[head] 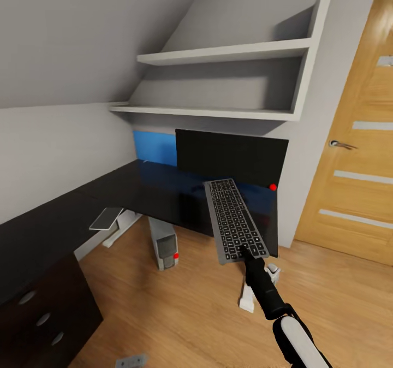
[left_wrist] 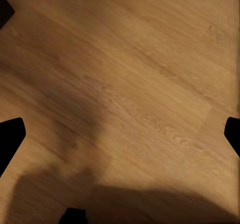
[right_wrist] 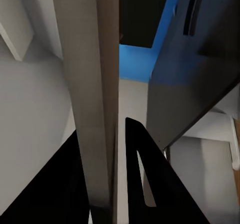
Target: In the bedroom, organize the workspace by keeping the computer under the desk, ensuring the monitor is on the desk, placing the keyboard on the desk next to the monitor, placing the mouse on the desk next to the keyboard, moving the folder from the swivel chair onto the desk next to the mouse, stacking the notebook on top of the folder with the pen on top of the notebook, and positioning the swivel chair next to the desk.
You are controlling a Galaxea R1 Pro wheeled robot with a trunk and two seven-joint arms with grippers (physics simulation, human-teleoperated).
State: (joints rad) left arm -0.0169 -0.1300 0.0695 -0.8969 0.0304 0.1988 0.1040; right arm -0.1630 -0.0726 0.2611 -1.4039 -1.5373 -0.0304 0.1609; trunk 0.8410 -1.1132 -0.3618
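Wooden floor (head: 180,313) lies open below the glossy black table (head: 65,220), whose front edge runs from 9 o'clock toward the monitor (head: 232,158) at 12. The right gripper (head: 246,251) pinches the keyboard (head: 234,220) by its near end, holding it above the table edge. The computer (head: 164,243) stands under the table. Left fingers (left_wrist: 10,139) spread wide over bare floor.

Grey keyboard (head: 234,221) with black keys — glossy black desk (head: 82,209).

Glossy black desk (head: 158,193) over matt wood-grain floor (head: 180,313).
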